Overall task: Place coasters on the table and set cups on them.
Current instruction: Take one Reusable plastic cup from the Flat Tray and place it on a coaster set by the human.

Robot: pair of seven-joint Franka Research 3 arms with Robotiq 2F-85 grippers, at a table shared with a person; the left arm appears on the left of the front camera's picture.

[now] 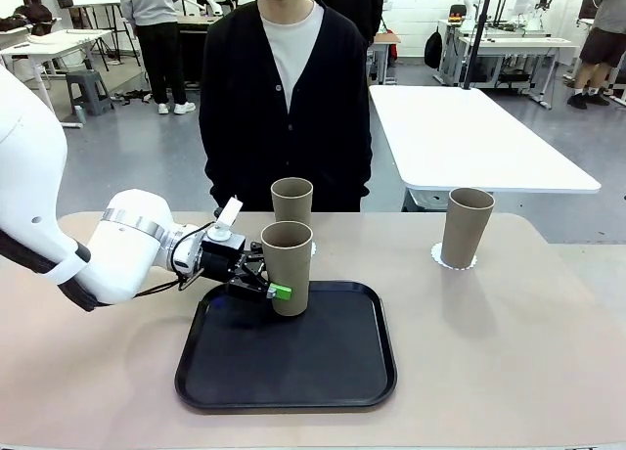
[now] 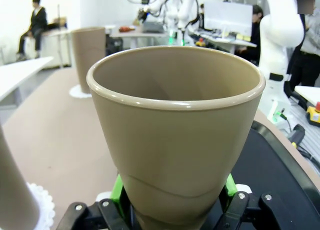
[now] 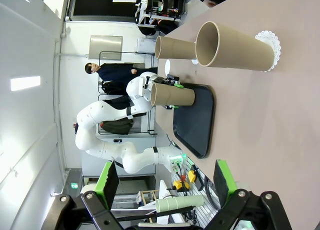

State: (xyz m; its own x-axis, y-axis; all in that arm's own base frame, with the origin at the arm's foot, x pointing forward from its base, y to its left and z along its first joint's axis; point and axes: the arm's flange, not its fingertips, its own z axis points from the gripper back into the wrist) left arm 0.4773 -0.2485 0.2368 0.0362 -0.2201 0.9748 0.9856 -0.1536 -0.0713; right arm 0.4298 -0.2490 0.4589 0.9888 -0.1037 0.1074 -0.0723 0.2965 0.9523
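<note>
Front view: the left gripper (image 1: 256,274) clamps a cup (image 1: 287,267) on the black tray (image 1: 293,372), on the beige table (image 1: 509,352); grey-floored workshop beyond. Left wrist view: green pads (image 2: 118,188) pinch its base. Right wrist view: the right gripper (image 3: 165,180) gapes empty.

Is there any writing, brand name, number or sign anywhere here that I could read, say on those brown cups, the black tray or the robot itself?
None can be read.
The held cup: plain, no print.
The other two cups: plain.
The black tray: unmarked.
The left gripper: no legible label.
Background desks and equipment: too small and blurred to read.
</note>
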